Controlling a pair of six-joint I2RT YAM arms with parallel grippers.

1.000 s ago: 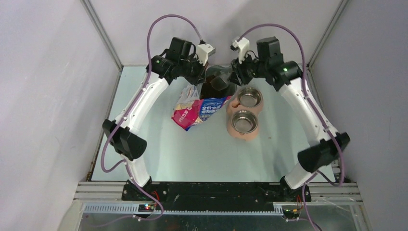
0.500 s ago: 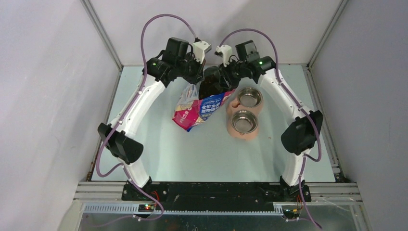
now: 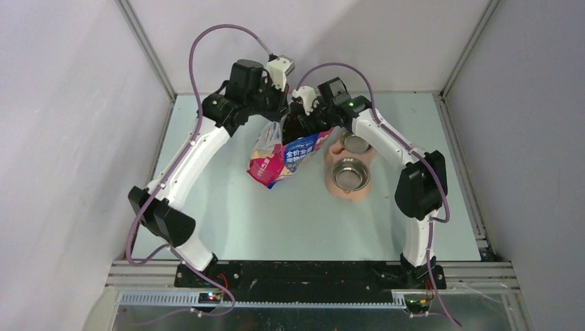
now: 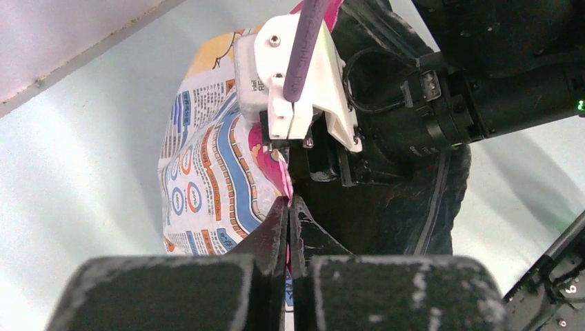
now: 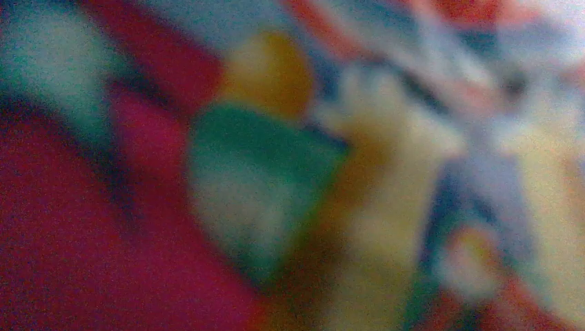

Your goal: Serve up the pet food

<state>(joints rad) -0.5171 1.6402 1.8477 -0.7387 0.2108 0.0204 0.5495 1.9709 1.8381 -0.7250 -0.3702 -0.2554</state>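
Observation:
The pink and blue pet food bag (image 3: 286, 157) stands tilted at the back of the table, left of the bowls. My left gripper (image 3: 279, 125) is shut on the bag's pink top edge; in the left wrist view (image 4: 288, 203) the jaws pinch that edge. My right gripper (image 3: 307, 125) is at the bag's mouth, right beside the left one, and its fingers are hidden. The right wrist view is filled by the blurred print of the bag (image 5: 262, 186). No kibble shows in any view.
Two steel bowls sit in a tan stand (image 3: 332, 181) right of the bag: the near one (image 3: 350, 172) is open to view, the far one (image 3: 355, 143) lies partly under my right arm. Grey walls close in behind and at both sides.
My right gripper has gone down from above the bag's mouth into it. My left gripper has barely moved, still holding the bag's edge.

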